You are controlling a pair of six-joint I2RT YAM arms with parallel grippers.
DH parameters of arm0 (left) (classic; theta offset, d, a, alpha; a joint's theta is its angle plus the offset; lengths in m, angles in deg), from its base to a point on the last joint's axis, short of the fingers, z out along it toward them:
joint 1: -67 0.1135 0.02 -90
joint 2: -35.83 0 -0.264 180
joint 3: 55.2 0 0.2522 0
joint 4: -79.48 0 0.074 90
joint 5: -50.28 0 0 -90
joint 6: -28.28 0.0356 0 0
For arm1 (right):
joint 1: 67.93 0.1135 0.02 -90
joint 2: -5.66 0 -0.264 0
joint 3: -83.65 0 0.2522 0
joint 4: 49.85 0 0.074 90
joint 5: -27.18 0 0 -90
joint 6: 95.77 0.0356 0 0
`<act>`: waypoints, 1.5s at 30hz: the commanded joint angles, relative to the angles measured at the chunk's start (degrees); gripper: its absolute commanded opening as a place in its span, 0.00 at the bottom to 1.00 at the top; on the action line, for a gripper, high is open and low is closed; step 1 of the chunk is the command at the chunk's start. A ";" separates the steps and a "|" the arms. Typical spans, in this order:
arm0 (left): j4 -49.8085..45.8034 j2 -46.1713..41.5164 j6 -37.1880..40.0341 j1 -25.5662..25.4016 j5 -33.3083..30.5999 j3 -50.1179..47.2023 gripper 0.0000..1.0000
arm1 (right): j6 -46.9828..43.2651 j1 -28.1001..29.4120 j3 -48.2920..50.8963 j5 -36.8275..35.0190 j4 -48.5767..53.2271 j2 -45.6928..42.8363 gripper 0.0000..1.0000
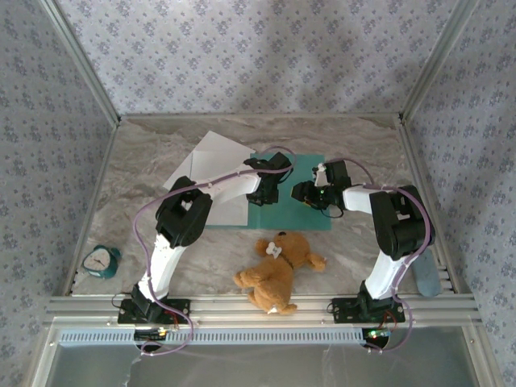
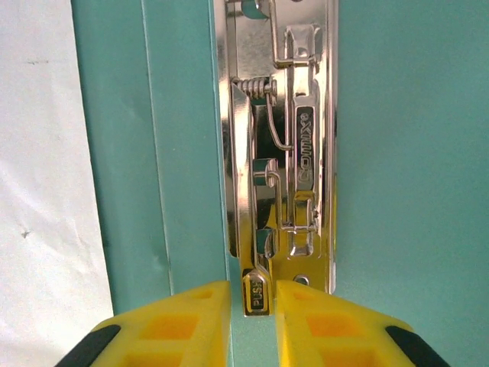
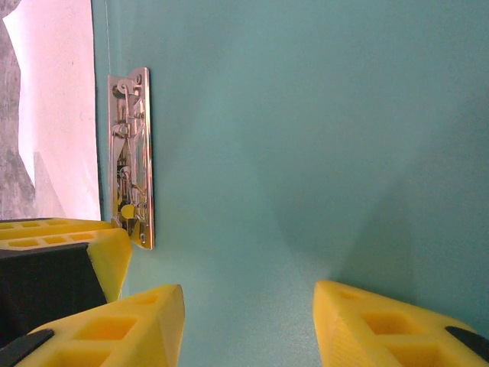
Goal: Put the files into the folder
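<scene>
Risks, left to right:
- The files [image 1: 211,165] lie fanned at the folder's left side, and one sheet seems to overlap its left half. They are not under the clip. If the folder [image 1: 302,211] gets dragged, the sheets could slide further askew.
- The left gripper [image 2: 253,321] straddles the small lever tab at the near end of the clip [image 2: 286,153]. The tab is thin, polished metal, so the yellow pads may slip off it. A sideways pull would probably shift the light card instead of working the spring.
- The right gripper [image 3: 248,329] is over bare teal card. If it does not press down, nothing pins the folder while the lever is worked.

Pose:
- The left arm [image 1: 181,218] reaches forward and right across the sheets, wrist pointed down at the spine. The jaws are nearly together around the tab, with a sliver of teal on each side — cannot tell whether they actually pinch it.
- The right arm [image 1: 395,222] bends inward toward the folder's right half. Its fingers [image 3: 114,329] are spread wide and hold nothing — they are low over the card, well to the right of the clip.
</scene>
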 commanded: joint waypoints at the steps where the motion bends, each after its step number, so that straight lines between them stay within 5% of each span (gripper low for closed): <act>1: -0.98 -3.08 -0.44 -0.45 -1.39 1.46 0.22 | -0.78 0.49 0.14 0.36 0.86 1.21 0.50; 45: 7.91 0.79 -3.67 -1.86 8.85 -3.21 0.02 | 0.53 2.32 0.75 0.53 -1.71 3.67 0.49</act>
